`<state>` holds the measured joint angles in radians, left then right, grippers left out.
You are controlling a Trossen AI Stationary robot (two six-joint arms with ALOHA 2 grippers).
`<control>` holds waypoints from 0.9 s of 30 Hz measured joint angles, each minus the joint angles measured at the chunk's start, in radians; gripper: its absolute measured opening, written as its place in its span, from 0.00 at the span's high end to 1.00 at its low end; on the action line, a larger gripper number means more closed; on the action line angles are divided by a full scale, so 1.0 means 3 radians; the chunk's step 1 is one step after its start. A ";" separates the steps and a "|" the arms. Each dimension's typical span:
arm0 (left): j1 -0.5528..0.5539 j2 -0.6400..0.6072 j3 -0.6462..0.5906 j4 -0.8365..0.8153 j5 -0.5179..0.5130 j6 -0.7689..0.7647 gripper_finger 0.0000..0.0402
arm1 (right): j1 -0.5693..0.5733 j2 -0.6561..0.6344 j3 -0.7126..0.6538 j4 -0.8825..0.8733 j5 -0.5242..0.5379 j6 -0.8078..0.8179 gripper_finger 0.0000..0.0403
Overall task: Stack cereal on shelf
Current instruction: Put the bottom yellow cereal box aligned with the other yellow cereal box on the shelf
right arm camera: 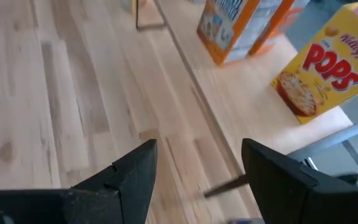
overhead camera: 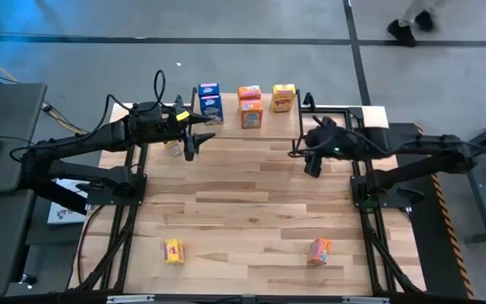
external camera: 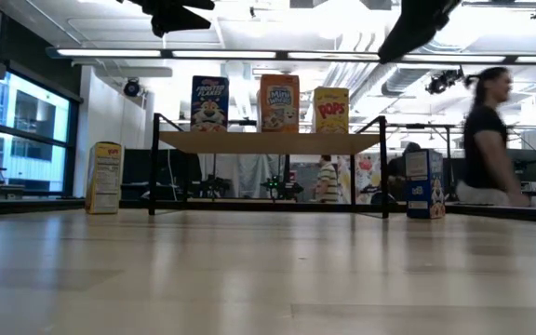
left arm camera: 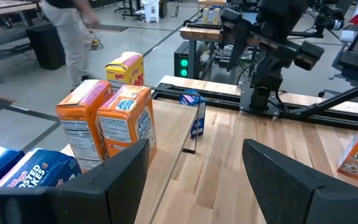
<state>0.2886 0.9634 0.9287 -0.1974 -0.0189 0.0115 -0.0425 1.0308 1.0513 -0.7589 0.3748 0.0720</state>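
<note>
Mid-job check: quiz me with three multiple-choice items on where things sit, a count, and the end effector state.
1. Where is the small orange cardboard cereal box that is off the shelf?
A. Near the table's front edge, right arm's side
B. Under the shelf
C. In the left end effector

2. How many orange boxes stand on the light wood plank shelf with dark metal legs?
A. None
B. Two
C. Four

3. The two end effectors are:
A. Both shut on boxes
B. Left shut, right open
C. Both open, empty

Key: 1 A, the box lies there alone. 2 B, a pair stands on the shelf. 3 C, the left end effector and right end effector show gaps holding nothing.
</note>
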 joint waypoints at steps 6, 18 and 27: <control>0.0000 0.0000 0.0000 0.0000 -0.0001 -0.0001 0.38 | 0.0077 -0.0600 -0.0760 0.0956 -0.0005 -0.0227 0.44; 0.0000 0.0001 0.0000 0.0000 0.0000 0.0000 0.38 | 0.0257 -0.1681 -0.2111 0.2206 -0.0146 -0.0408 0.44; 0.0000 0.0001 0.0000 0.0000 0.0000 0.0000 0.38 | 0.0400 -0.2248 -0.2753 0.2426 -0.0146 -0.0158 0.44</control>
<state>0.2886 0.9637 0.9287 -0.1974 -0.0189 0.0116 0.0775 0.3565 0.2255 -0.0312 0.3311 0.0246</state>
